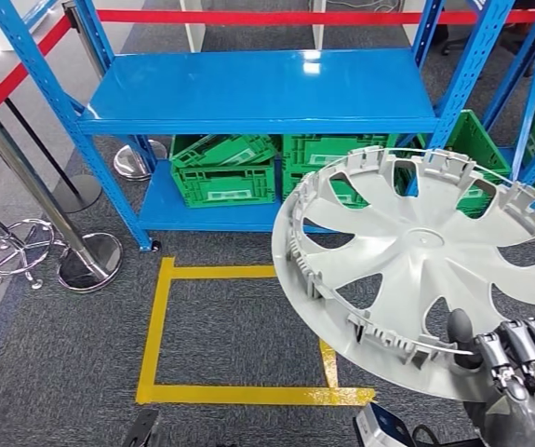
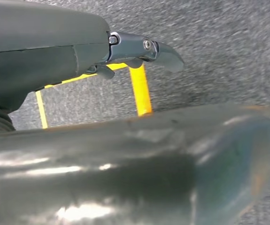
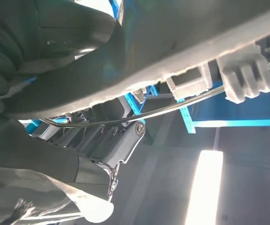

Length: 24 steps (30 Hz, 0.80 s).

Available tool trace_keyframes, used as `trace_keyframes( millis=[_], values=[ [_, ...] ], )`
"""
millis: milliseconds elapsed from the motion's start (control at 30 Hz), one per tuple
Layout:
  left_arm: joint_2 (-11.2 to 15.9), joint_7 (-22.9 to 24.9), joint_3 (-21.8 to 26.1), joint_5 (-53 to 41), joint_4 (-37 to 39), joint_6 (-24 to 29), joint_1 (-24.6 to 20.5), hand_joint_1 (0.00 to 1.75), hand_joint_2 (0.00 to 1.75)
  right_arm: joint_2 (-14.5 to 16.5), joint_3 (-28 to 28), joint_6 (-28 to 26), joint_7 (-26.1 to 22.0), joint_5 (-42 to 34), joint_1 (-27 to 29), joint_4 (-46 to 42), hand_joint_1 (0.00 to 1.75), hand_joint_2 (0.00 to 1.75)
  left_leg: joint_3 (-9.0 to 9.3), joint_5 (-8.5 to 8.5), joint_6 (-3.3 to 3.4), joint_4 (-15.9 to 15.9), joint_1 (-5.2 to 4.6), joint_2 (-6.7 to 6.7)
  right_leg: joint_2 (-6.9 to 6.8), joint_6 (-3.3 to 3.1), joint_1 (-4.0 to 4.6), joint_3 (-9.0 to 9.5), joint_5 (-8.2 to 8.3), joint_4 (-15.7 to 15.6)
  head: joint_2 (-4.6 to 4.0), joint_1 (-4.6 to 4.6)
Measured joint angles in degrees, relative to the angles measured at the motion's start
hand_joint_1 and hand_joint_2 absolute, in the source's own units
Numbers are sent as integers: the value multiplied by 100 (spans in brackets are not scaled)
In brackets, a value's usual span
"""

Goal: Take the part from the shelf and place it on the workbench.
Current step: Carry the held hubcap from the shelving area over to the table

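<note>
Pickup looks done, since our right hand grips the rim of the wheel cover, clear of the blue shelf, while our left hand hangs apparently empty, and placing remains.

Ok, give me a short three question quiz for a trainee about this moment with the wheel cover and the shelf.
1. True or false: the right hand grips the grey wheel cover by its rim.
2. What colour are the crates on the blue shelf's lower level?
3. The yellow tape rectangle lies on: A) the shelf, B) the carpet floor, C) a table.

Key: 1 true; 2 green; 3 B.
</note>
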Motion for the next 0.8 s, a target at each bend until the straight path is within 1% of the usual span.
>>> trace_keyframes(
  millis=[33, 67, 100, 133, 167, 200, 233, 267, 300, 333, 367, 400, 433, 467, 500, 533, 567, 600, 633, 667, 700, 733, 767, 800],
  values=[
    [-1, 3, -8, -10, 0, 1, 0, 0, 0, 0, 5, 0, 0, -1, -11, 15, 175, 175, 79, 75, 12, 82, 0, 0, -3, -1, 13, -97, 60, 22, -1, -2],
    [-1, 7, -16, -20, 0, 1, 0, 0, 0, 0, 9, -1, 0, -1, -18, 27, 175, 175, 239, 231, 34, -41, -1, -1, -3, 1, 24, -191, 115, 43, -1, -3],
    [-1, 12, -28, -37, 0, 2, 0, 0, 0, 0, 12, -2, 0, -2, -22, 35, 175, 175, 477, 390, 68, -349, -5, -7, -2, 6, 32, -271, 163, 61, 0, -3],
    [-1, 18, -40, -56, 0, 3, -2, 0, 0, 0, 12, -3, 0, -2, -28, 39, 175, 175, 748, 477, 106, -757, -18, -16, -1, 18, 45, -338, 204, 75, 0, -3],
    [0, 26, -55, -83, 0, 4, -2, 0, 0, 0, 13, -3, 0, -2, -38, 43, 175, 175, 987, 498, 140, -1162, -32, -26, -2, 38, 53, -385, 251, 86, 0, 1],
    [1, 34, -68, -107, 0, 5, -1, 0, 0, 0, 13, -3, 1, -1, -48, 44, 175, 175, 1146, 485, 166, -1466, -51, -34, -3, 64, 53, -426, 307, 90, 0, 2],
    [1, 42, -79, -124, 0, 6, 0, 0, 0, 0, 14, -3, 1, -1, -60, 46, 175, 175, 1211, 466, 186, -1637, -74, -38, -6, 98, 46, -463, 368, 83, 0, 3],
    [0, 50, -90, -143, 0, 7, 5, 0, 0, 0, 14, -3, 1, -1, -71, 48, 175, 175, 1205, 495, 206, -1713, -90, -37, -6, 134, 32, -491, 430, 63, 0, 3],
    [-2, 56, -102, -158, 0, 8, 7, 0, 0, 0, 14, -3, 1, -2, -80, 51, 175, 175, 1183, 544, 229, -1772, -90, -29, -1, 166, 17, -535, 439, 55, 0, -1],
    [-1, 63, -115, -173, 0, 8, 7, 0, 0, 0, 14, -3, 0, -2, -87, 56, 175, 175, 1152, 600, 262, -1817, -86, -24, 8, 193, 10, -597, 370, 84, 0, 4],
    [2, 70, -131, -187, 0, 8, 7, 0, 0, 0, 14, -3, -2, -2, -93, 61, 175, 175, 1113, 651, 299, -1858, -77, -18, 21, 209, 9, -675, 204, 217, 1, 9],
    [4, 74, -148, -205, 0, 6, 4, 0, 0, 0, 14, -3, -5, -2, -99, 69, 175, 175, 1069, 685, 328, -1882, -70, -13, 33, 217, 7, -771, -44, 476, 1, 21],
    [7, 82, -165, -222, 0, 2, 2, 0, 0, 0, 14, -3, -9, -2, -107, 78, 175, 175, 1002, 721, 351, -1849, -80, -13, 41, 222, 10, -865, -301, 827, 2, 34],
    [6, 86, -181, -240, 0, -5, 0, 0, 0, 0, 14, -3, -12, -2, -115, 89, 175, 175, 930, 747, 364, -1809, -87, -5, 46, 225, 13, -935, -498, 1213, 2, 45],
    [4, 91, -198, -261, 0, -14, -1, 0, 0, 0, 13, -3, -15, -2, -121, 100, 175, 175, 854, 770, 368, -1759, -96, 1, 47, 227, 18, -963, -577, 1511, 2, 54],
    [1, 96, -213, -277, 0, -22, -4, 0, 0, 0, 13, -3, -16, -2, -126, 110, 175, 175, 773, 792, 370, -1701, -102, 7, 47, 226, 23, -921, -524, 1648, 2, 58],
    [-2, 100, -227, -290, 0, -28, -8, 0, 0, 0, 12, -3, -17, -2, -130, 119, 175, 175, 686, 813, 369, -1641, -106, 11, 47, 218, 27, -794, -377, 1591, 2, 61],
    [-4, 103, -240, -301, 0, -32, -12, 0, 0, 0, 12, -3, -19, -2, -137, 124, 175, 175, 601, 835, 362, -1580, -108, 11, 47, 205, 30, -581, -207, 1348, 2, 61],
    [-8, 107, -255, -305, 0, -33, -18, 0, 0, 0, 13, -3, -22, -2, -147, 127, 175, 175, 520, 859, 350, -1525, -112, 11, 47, 188, 37, -323, -145, 988, 2, 61],
    [-11, 110, -268, -308, 0, -33, -24, 0, 0, 1, 13, -3, -25, -2, -157, 127, 175, 175, 455, 887, 330, -1479, -116, 10, 48, 170, 47, -66, -154, 603, 2, 58],
    [-13, 112, -280, -308, 0, -33, -29, 0, 0, 1, 14, -3, -27, -2, -163, 128, 175, 175, 408, 928, 305, -1450, -116, 9, 49, 155, 60, 115, -209, 309, 2, 57],
    [-15, 114, -288, -309, 0, -33, -33, 0, 0, 1, 14, -3, -28, -2, -167, 129, 175, 175, 377, 980, 276, -1444, -113, 10, 53, 142, 77, 208, -276, 134, 2, 56],
    [-16, 114, -292, -309, 0, -34, -35, 0, 0, 1, 14, -3, -27, -2, -167, 130, 175, 175, 362, 1037, 246, -1452, -107, 10, 57, 128, 89, 231, -259, 65, 2, 56],
    [-14, 114, -293, -309, 0, -34, -35, 0, 0, 1, 14, -3, -27, -2, -168, 132, 175, 175, 345, 1063, 216, -1457, -100, 7, 50, 102, 78, 197, -202, 49, 2, 60]
  ],
)
